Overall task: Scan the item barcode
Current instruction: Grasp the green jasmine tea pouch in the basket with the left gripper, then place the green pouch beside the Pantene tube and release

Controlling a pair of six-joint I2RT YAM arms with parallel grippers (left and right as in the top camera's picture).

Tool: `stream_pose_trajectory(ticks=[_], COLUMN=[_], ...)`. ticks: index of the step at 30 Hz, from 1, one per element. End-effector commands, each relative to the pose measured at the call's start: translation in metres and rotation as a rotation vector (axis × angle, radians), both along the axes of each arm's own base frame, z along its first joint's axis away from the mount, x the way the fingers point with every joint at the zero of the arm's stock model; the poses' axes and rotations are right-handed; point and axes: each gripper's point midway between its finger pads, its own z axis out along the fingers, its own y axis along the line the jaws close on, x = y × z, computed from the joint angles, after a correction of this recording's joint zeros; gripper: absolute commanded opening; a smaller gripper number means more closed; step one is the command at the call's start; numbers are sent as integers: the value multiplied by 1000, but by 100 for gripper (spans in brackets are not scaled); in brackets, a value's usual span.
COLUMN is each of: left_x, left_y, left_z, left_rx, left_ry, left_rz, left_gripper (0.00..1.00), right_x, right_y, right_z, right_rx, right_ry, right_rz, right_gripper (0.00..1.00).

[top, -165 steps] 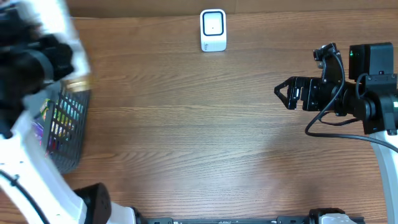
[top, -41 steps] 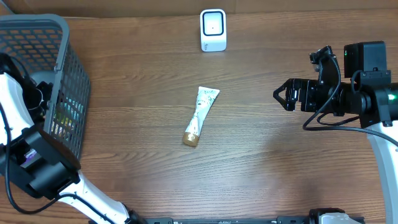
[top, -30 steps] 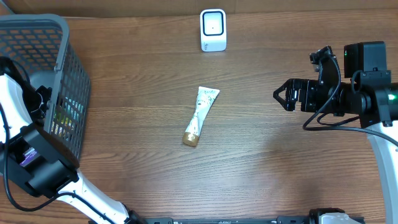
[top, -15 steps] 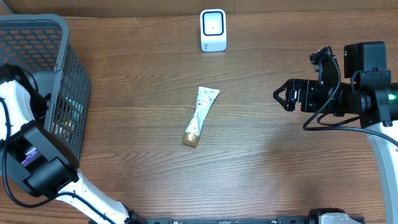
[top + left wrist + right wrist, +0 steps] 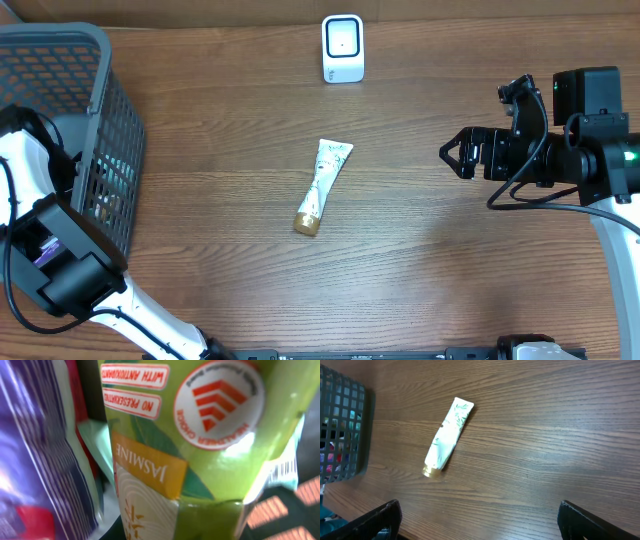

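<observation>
A green pouch (image 5: 200,435) labelled jasmine fills the left wrist view, very close, with a strip of barcode (image 5: 282,467) at its right edge. My left gripper's fingers do not show there. In the overhead view the left arm (image 5: 35,190) reaches down into the grey basket (image 5: 70,55), and the gripper is hidden inside. A white scanner (image 5: 342,48) stands at the table's far edge. My right gripper (image 5: 455,153) hovers open at the right, holding nothing (image 5: 479,520).
A white tube with a gold cap (image 5: 323,185) lies on the table's middle, also in the right wrist view (image 5: 447,435). A purple packet (image 5: 35,460) lies beside the pouch. The basket's mesh wall (image 5: 340,430) stands at the table's left.
The tube lies on the table where none lay at first. The left arm has gone down into the basket and sank a little further in the last second. The right arm is still.
</observation>
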Motion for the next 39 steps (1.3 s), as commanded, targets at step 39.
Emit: stream_pose_trajectory(ticks=[39], left_x=[22], left_y=[-251], left_z=[319], left_rx=[166], left_ry=[-620], left_rz=[-608], left_gripper=[10], right_x=[0], right_y=[2], right_z=[5], right_rx=[1], right_ry=[-16], right_rz=[6], right_gripper=[100])
